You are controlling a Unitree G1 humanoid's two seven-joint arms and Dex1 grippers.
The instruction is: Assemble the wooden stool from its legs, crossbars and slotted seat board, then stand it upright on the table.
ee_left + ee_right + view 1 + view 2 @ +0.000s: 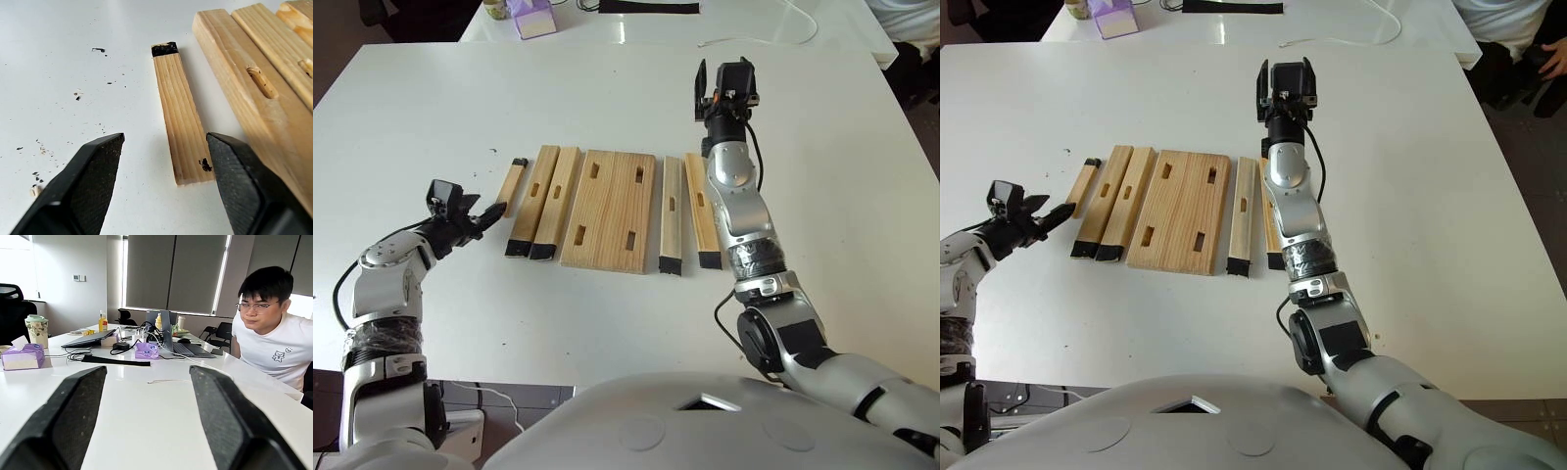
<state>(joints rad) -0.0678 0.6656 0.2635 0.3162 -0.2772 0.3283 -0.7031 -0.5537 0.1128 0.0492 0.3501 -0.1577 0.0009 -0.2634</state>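
Observation:
The slotted seat board (609, 209) lies flat mid-table. To its left are two long legs (544, 201) with black tips and a short crossbar (513, 186). To its right lie two more long pieces (672, 213), the outer one partly hidden under my right arm. My left gripper (487, 217) is open, low over the table just short of the crossbar's near end; in the left wrist view the crossbar (182, 112) lies ahead between the open fingers (93, 166). My right gripper (724, 93) is open with nothing in it, held above the table beyond the pieces, pointing away.
A purple tissue box (530, 18), a black strip (651, 7) and a white cable (754, 39) sit on the adjoining table behind. Small wood crumbs (78, 94) dot the surface left of the crossbar. Bare white tabletop (842, 176) spreads to the right.

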